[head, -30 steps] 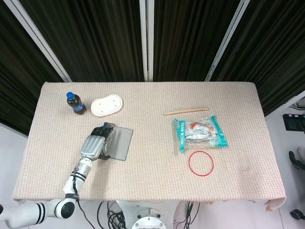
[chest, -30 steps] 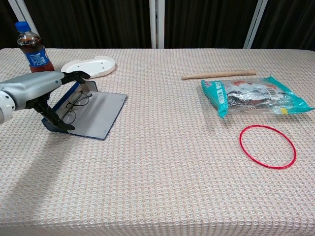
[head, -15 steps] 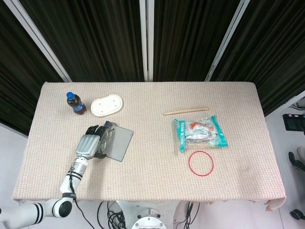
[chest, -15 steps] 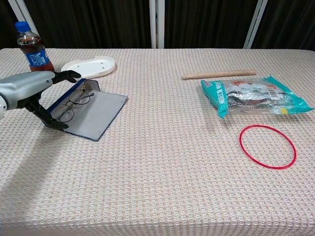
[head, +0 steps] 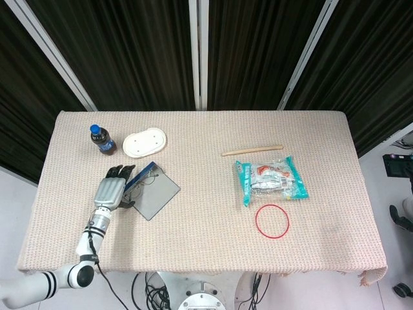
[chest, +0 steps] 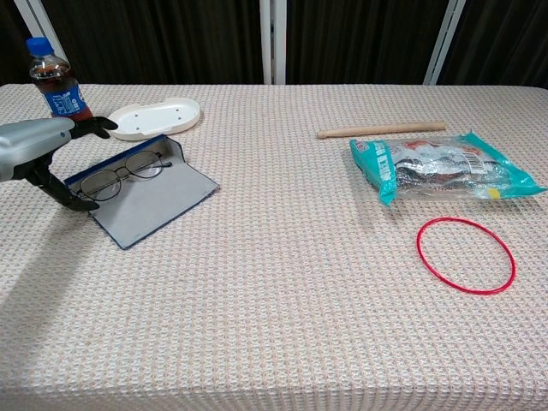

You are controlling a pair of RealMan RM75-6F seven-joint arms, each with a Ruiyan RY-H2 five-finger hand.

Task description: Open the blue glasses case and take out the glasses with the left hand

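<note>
Chest view shows the blue glasses case (chest: pixel 141 195) lying open on the left part of the table (chest: pixel 282 325), its grey lid flap spread flat toward the middle and its blue-walled tray at the far left side. Inside that tray sit the glasses (chest: pixel 122 174), thin dark wire frames with round lenses, lying tilted against the tray wall. My left hand (chest: pixel 36 147) is at the case's left edge, dark fingers (chest: pixel 96 126) reaching over the table short of the far end and the thumb low at the near corner; whether I actually grip the case I cannot tell. Beyond it stand a cola bottle (chest: pixel 56 81) with a blue cap and blue label, writing unreadable, and a white oval lid (chest: pixel 156 117). To the right lies a teal snack packet (chest: pixel 441 169), its print too small to read.
</note>
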